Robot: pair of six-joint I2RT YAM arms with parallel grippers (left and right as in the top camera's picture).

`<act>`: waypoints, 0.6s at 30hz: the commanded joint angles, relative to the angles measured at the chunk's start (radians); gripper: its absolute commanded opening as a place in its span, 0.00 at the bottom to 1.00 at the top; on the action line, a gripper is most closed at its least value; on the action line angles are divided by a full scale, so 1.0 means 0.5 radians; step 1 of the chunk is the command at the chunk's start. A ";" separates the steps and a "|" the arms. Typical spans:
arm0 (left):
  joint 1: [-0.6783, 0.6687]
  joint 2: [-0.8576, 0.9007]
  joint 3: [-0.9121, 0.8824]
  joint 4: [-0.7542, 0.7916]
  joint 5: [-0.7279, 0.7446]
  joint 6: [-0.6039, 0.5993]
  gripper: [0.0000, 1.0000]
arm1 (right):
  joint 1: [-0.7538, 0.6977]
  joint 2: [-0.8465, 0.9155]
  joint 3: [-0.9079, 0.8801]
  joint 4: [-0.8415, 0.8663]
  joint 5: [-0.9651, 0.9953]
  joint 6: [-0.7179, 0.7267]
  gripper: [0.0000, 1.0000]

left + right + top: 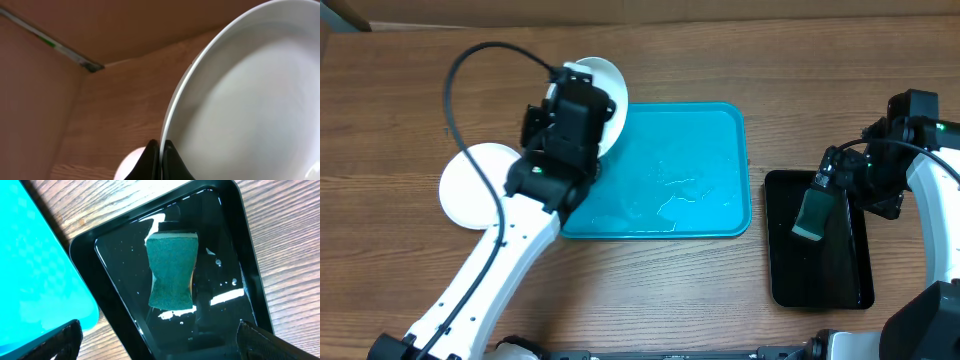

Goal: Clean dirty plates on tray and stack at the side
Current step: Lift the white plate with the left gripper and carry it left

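Gripping a white plate [250, 100] by its near rim with the left jaws, clamped thin on the edge and on nothing else. Carrying step, by the look of it: plate clean on the side showing, raised, and bound for what seems to be the stack [460, 195], low and off to one side of those jaws on the counter [650, 290]. To do it well: swing slowly, since pinched at one edge only and probably wet; level out before lowering; centre over the stack, set down softly, then part the jaws and draw back clear of the rim. Tilted steeply, almost on edge, hollow face seemingly turned up and away from the jaws, though hard to be sure. Round, so no long axis to speak of, only the rim line curving up and away from the pinch. Beyond the plate from the left jaws, the wet turquoise tray [710, 140], with no plate showing on it. Farther off, well apart: right jaws spread wide, holding nothing, hanging over a black tray [120, 265], with a green sponge [171, 270] ahead of and between them in a film of water.
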 commanded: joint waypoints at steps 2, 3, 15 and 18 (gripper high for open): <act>-0.058 0.091 0.039 0.023 -0.261 0.117 0.04 | 0.009 -0.006 0.038 0.008 -0.009 -0.009 1.00; -0.060 0.107 0.039 0.023 -0.266 0.117 0.04 | 0.009 -0.006 0.038 0.008 -0.009 -0.009 1.00; -0.060 0.119 0.039 0.110 -0.468 0.120 0.04 | 0.009 -0.006 0.038 0.007 -0.009 -0.009 1.00; -0.072 0.119 0.039 0.139 -0.483 0.149 0.04 | 0.009 -0.006 0.038 0.006 -0.009 -0.010 1.00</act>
